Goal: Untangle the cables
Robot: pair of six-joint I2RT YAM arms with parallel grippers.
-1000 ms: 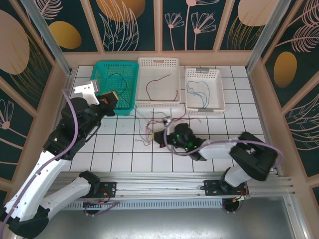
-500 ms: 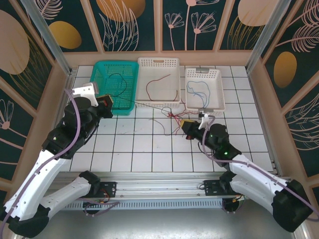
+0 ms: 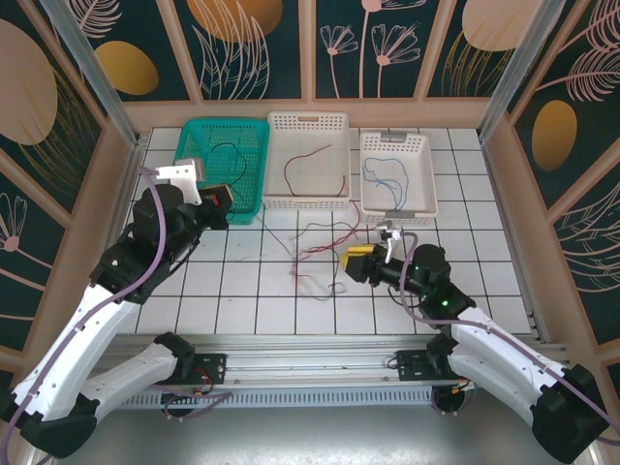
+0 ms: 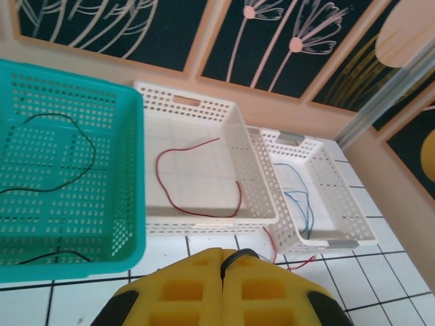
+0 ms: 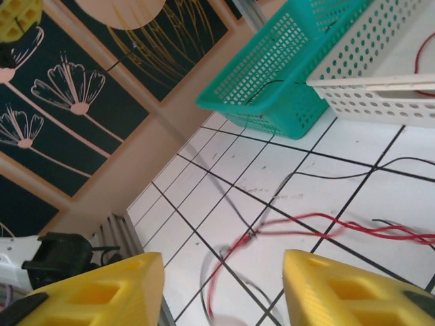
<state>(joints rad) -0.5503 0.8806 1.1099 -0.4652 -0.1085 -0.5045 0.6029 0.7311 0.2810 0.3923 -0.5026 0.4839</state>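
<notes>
right hand (image 3: pixel 358 262) has just released: its pads, closed a second ago, now stand about half apart with nothing between them. the cables (image 5: pixel 302 218) it had lifted have dropped onto the worktop (image 3: pixel 242 295) at the centre of the top view, red and black strands crossed, just left of that hand. left hand (image 3: pixel 217 201), centre left, is fully closed, apparently pinching a black cable (image 4: pixel 234 256). judgement: tangle unresolved; a fresh grasp is needed.
</notes>
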